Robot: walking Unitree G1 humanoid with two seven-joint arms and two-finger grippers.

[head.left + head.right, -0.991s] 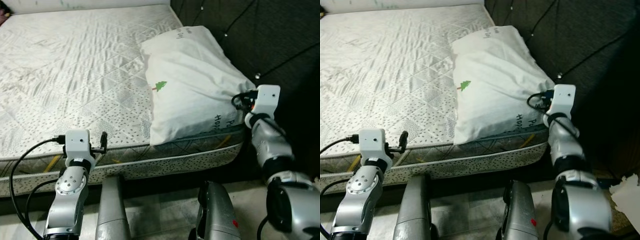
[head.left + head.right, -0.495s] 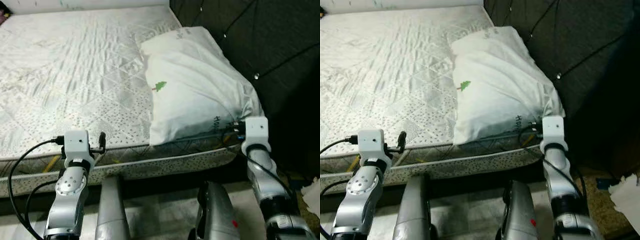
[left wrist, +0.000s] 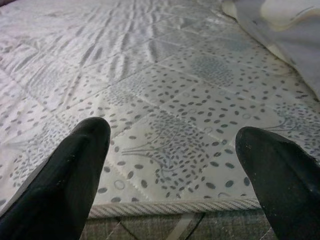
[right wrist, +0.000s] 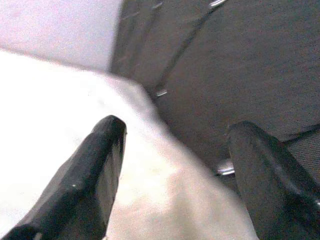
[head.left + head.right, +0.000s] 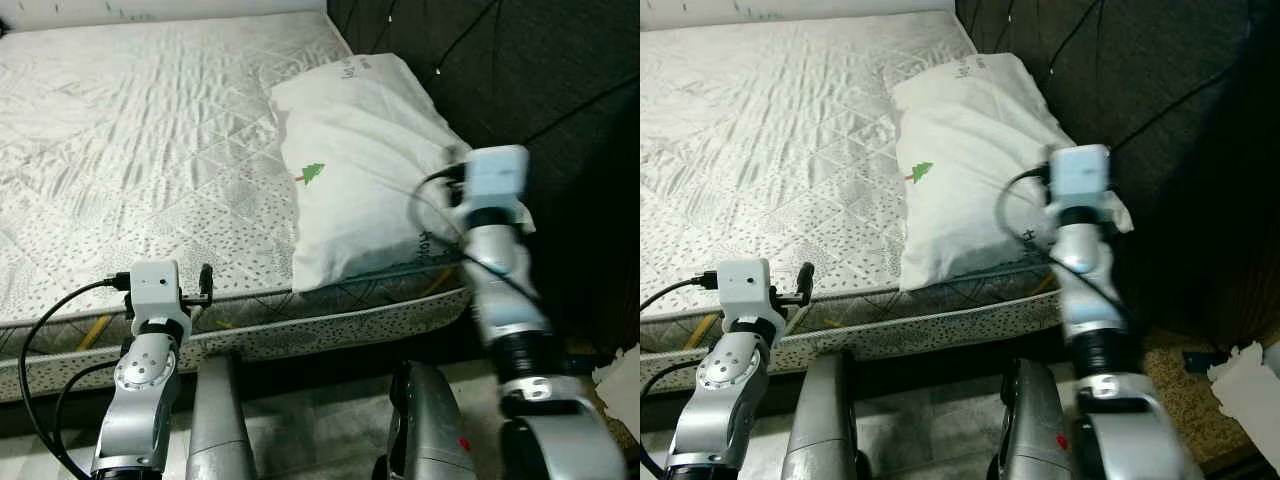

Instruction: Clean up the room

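A white pillow [image 5: 360, 150] with a small green tree print lies at the head end of the bare quilted mattress [image 5: 150, 130]. My right arm [image 5: 492, 200] is raised over the pillow's near right corner. In the right wrist view my right gripper [image 4: 175, 175] is open, with the pillow's white cloth and the dark headboard beyond its fingers. My left gripper [image 3: 175, 170] hovers open at the mattress's front edge, nothing between its fingers; it sits low at the left [image 5: 203, 285].
A dark tufted headboard [image 5: 520, 70] stands right behind the pillow. Crumpled white paper [image 5: 1240, 375] lies on the brown floor at the far right. My legs [image 5: 220, 420] stand close against the bed's side.
My right arm has risen from the bed's edge to above the pillow's corner. The view has shifted slightly. The left arm has not moved.
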